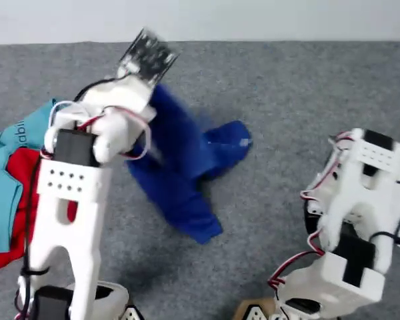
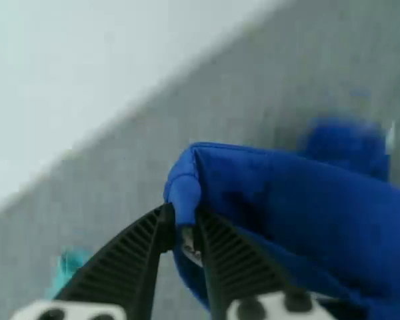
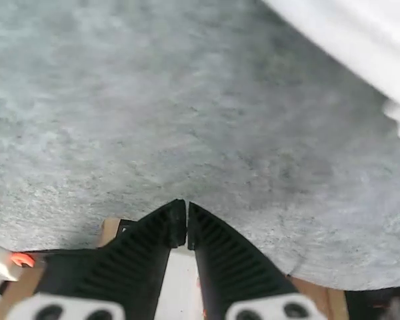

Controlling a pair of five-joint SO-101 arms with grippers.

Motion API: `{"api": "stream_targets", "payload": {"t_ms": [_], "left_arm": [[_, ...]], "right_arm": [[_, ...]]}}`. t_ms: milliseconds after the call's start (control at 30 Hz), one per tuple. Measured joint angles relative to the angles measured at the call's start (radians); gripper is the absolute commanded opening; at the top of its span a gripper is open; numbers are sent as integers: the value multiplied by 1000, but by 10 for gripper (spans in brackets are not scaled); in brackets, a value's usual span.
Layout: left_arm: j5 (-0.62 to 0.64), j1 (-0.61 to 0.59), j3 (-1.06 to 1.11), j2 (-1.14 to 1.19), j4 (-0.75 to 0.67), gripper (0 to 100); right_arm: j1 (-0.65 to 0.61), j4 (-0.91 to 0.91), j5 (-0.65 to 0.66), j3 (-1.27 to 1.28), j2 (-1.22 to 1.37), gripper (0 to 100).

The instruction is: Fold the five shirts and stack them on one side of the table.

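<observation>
A blue shirt (image 1: 187, 167) lies crumpled on the grey felt table (image 1: 287, 87) near the middle, one part lifted toward the back. My left gripper (image 2: 185, 230) is shut on a fold of the blue shirt (image 2: 287, 200), holding it up above the table; in the high view that gripper (image 1: 137, 96) sits at the back left. A teal shirt (image 1: 7, 173) and a red shirt (image 1: 27, 180) lie heaped at the left edge. My right gripper (image 3: 187, 223) is shut with nothing in it, low over the table's near edge, on the arm at the right (image 1: 353, 220).
The table's near edge (image 3: 147, 233) with a brown surface beneath shows under the right gripper. A white wall (image 1: 253, 20) runs along the back. Bare felt lies between the blue shirt and the right arm.
</observation>
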Motion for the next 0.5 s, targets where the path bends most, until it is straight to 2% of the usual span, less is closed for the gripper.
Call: {"api": "stream_targets", "payload": {"t_ms": [133,333,500], "left_arm": [[-109,-180,203,0,-11,35],[-226,-446,350,0,-78,205],[-238,-528,350,0,-84,213]], "right_arm": [[-101,0,0,0,0,9],[-226,0,0,0,0,9],[-276,0,0,-46,0,9]]}}
